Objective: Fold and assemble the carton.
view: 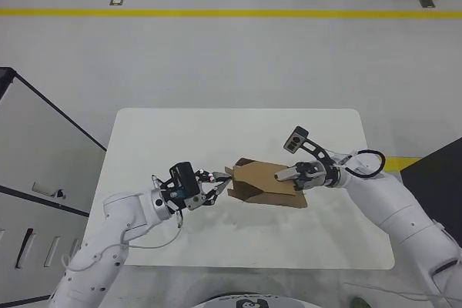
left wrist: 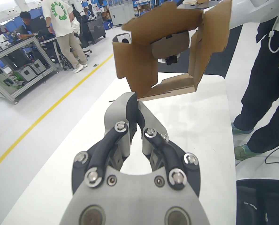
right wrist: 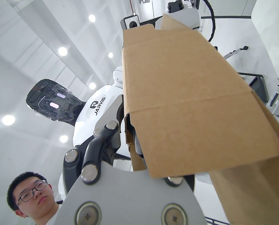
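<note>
Running left-to-right, one carton point(view: 266, 187) points its open flapped end at the nearly closed left gripper point(left wrist: 135, 101); the right gripper point(view: 286, 176) clamps the opposite end.

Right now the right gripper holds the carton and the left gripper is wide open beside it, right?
No: the left gripper is shut, fingers together, as the left wrist view shows. The right gripper does hold the carton, and the left sits beside it.

in the right wrist view the carton point(right wrist: 188, 108) hides the fingertips of the right gripper point(view: 286, 176). the picture's edge crops the carton.
</note>
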`<state>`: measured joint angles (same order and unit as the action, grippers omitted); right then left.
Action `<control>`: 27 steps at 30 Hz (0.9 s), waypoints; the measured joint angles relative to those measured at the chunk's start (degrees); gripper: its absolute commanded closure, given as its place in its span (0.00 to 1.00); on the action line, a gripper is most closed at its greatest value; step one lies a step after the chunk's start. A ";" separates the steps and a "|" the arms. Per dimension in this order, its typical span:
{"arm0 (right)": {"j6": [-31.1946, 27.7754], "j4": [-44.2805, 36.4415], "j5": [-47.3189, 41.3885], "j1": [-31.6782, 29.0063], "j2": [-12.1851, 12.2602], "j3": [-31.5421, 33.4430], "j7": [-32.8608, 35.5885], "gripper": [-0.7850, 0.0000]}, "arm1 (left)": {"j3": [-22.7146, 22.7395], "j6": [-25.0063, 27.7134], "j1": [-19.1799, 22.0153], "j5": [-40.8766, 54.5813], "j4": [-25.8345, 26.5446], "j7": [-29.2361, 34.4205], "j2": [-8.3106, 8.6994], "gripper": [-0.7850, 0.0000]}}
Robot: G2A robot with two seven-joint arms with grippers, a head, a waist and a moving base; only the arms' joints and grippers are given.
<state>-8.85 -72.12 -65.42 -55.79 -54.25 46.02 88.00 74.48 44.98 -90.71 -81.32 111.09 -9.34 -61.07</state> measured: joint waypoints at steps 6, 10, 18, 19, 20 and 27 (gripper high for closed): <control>-0.07 1.26 -0.41 0.52 -0.13 -0.36 0.00 1.00 | -0.81 0.54 0.39 -0.80 -0.02 -0.84 0.12 1.00; 0.19 1.51 -0.30 0.89 -0.22 -0.74 0.00 1.00 | -1.12 0.66 0.60 -1.12 -0.05 -1.22 0.20 1.00; -0.02 1.82 0.11 1.49 -0.25 -1.28 0.00 1.00 | -1.71 1.33 0.86 -1.78 0.12 -1.69 0.42 1.00; -0.05 1.89 0.21 1.57 -0.25 -1.33 0.00 1.00 | -1.85 1.54 0.89 -1.92 0.16 -1.84 0.44 1.00; -0.08 2.00 0.30 1.67 -0.26 -1.40 0.00 1.00 | -2.03 1.75 0.94 -2.15 0.19 -2.00 0.48 1.00; 0.46 3.17 0.75 2.32 -0.67 -1.77 0.00 1.00 | -2.85 2.30 1.19 -3.04 0.14 -2.61 0.65 1.00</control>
<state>-8.39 -68.96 -64.67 -53.47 -54.92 44.25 88.00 71.63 47.28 -89.52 -84.36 111.24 -11.95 -60.42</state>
